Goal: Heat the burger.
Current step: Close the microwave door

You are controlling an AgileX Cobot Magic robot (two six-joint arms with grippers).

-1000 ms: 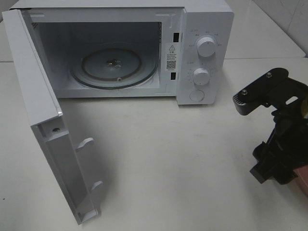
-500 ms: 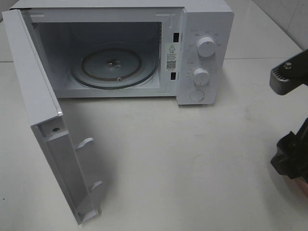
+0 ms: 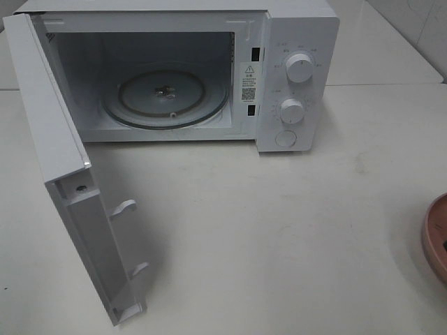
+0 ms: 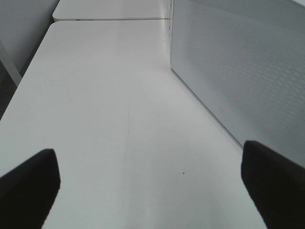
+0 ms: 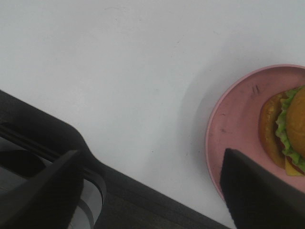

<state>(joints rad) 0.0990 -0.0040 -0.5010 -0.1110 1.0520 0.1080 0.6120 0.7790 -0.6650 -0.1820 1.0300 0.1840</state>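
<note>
1. From the high camera: my right arm, which was standing over the right side of the counter [image 3: 279, 230] a second ago, is now gone from this view, and the pink plate [image 3: 436, 237] it was covering is showing at the right edge. The microwave [image 3: 300, 42] is standing with its door [image 3: 63, 174] swung wide and the glass turntable [image 3: 167, 98] lying bare inside. I am judging that the oven is ready and the fetching has not yet begun. The microwave's body is a smooth white box with two round knobs; the counter is pale, matte and faintly scuffed.

2. From my left wrist: my left pincer [image 4: 152, 186] is hanging spread wide and gripping nothing, over bare counter beside the microwave door's fine-perforated outer face [image 4: 238, 71].

3. From my right wrist: my right pincer [image 5: 152, 191] is standing spread and empty, its dark fingers [image 5: 257, 186] just beside the plate [image 5: 238, 124]. The burger [image 5: 290, 129] is sitting on that plate, half cut off by the frame: an orange-brown bun, frilled green lettuce, a yellow cheese corner. The plate is flat, round, matte pink and lightly scratched. I am thinking the bun's smooth dome may slip under a careless pinch.
</note>
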